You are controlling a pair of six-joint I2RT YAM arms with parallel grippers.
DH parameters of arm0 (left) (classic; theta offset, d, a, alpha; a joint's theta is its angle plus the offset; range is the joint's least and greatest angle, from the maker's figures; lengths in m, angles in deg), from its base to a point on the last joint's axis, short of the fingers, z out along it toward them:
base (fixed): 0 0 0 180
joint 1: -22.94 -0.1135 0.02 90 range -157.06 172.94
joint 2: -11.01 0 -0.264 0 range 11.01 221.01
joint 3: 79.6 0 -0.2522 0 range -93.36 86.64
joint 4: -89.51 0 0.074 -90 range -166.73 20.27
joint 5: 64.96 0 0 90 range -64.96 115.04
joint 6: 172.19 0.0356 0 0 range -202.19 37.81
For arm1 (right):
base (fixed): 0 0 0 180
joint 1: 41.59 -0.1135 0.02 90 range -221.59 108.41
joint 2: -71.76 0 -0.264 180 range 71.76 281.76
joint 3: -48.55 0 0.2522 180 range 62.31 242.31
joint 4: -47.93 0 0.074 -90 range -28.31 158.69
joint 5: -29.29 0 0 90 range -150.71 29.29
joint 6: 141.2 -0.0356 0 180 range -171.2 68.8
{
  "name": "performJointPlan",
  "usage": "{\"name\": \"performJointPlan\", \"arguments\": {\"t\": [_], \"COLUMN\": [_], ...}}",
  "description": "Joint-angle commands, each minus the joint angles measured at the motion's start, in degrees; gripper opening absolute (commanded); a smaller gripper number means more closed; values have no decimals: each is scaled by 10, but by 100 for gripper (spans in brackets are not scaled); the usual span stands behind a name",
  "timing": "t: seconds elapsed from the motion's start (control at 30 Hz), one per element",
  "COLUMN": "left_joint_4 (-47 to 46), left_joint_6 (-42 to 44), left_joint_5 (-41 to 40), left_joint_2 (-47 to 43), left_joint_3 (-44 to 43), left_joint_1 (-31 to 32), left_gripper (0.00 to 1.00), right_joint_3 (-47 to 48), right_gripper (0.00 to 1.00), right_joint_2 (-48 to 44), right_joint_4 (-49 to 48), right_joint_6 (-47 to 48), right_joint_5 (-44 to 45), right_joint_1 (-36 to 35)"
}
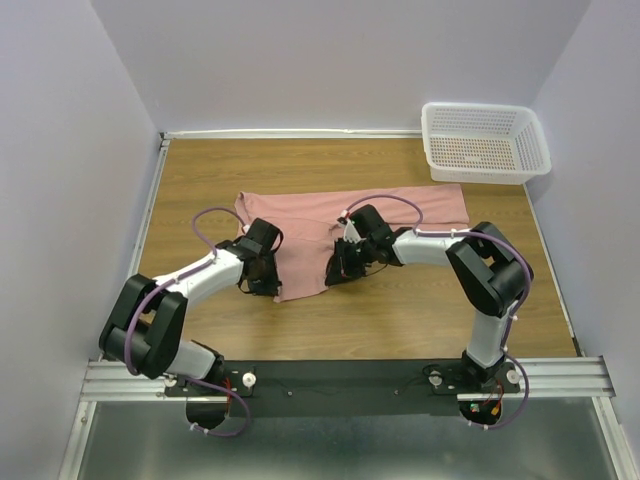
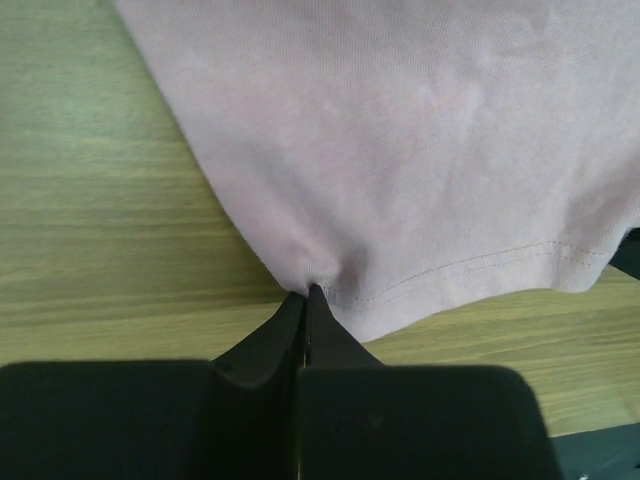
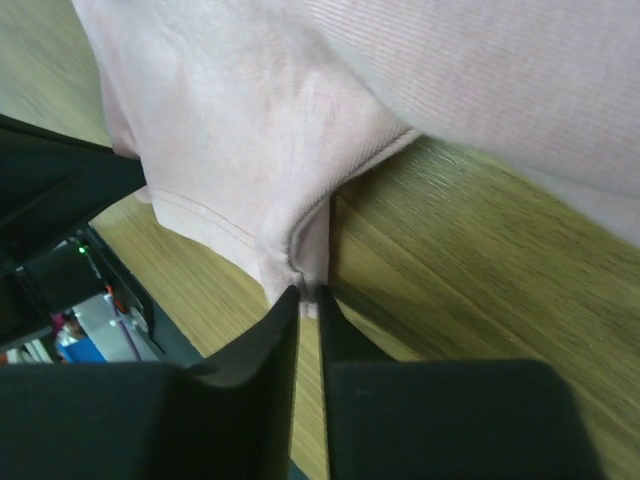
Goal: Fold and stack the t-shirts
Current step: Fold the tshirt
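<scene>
The dusty pink t-shirt [image 1: 340, 225] lies spread on the wooden table, with one part reaching toward the near edge between the two arms. My left gripper [image 1: 262, 285] is shut on the shirt's hemmed edge [image 2: 400, 285] at the near left corner of that part. My right gripper [image 1: 335, 272] is shut on the shirt's hem [image 3: 300, 270] at the near right corner. In both wrist views the fabric [image 3: 260, 130] bunches at the fingertips. No printed graphic shows.
A white plastic mesh basket [image 1: 485, 143] stands at the far right corner of the table. Grey walls close in the table on three sides. A black rail [image 1: 340, 380] with the arm bases runs along the near edge.
</scene>
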Motion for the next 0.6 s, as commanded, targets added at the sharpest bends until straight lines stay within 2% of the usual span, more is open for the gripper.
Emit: {"name": "performJointPlan", "arguments": {"t": [0.0,0.1,0.3,0.33,0.47,0.57], "left_joint_4": [-12,-9,11,13,14,19], "left_joint_6": [3,6,10,11,14,16], "left_joint_5": [3,0,-35,-33,-27,-27], "left_joint_2": [21,30,25,27,23,17], "left_joint_3": [-17,-33,-65,-67,-57,-49], "left_joint_1": [5,4,4,4,4,4], "left_gripper": [0,0,0,0,0,0], "right_joint_3": [19,31,48,48,38,38], "right_gripper": [16,1,1,15,40,45], "right_joint_2": [14,21,19,19,9,3], "right_joint_4": [4,5,6,6,13,45], "right_joint_6": [8,9,10,9,4,3], "right_joint_5": [12,5,12,12,28,63], "right_joint_1": [-3,-3,-3,-3,-3,-3]}}
